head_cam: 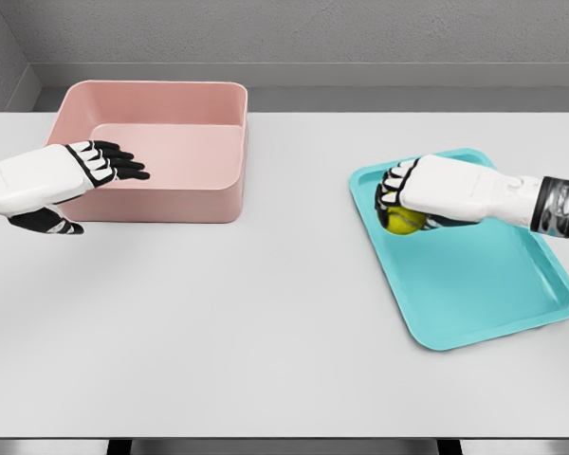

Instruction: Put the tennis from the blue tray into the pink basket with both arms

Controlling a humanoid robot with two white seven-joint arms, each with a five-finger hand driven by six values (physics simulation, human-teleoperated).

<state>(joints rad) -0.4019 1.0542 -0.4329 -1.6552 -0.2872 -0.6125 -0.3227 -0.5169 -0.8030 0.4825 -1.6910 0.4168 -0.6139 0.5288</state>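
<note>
Tabletop (266, 313) is carrying the basket (223, 204) at approx 10 o'clock and the tray (474, 294) at approx 3 o'clock, well apart. Right hand (408, 190) is closing down over the ball (405, 220) at the tray's far-left corner, fingers curling round it; lift not yet visible. Left hand (100, 163) is hovering w/ fingers extended, holding nothing, over the basket's left wall. Ball is prob. light, fuzzy, springy; round, so grip across its widest part.

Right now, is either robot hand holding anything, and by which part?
The right robot hand is curled over the top of the tennis ball in the blue tray. The left robot hand is open, holding nothing.
</note>
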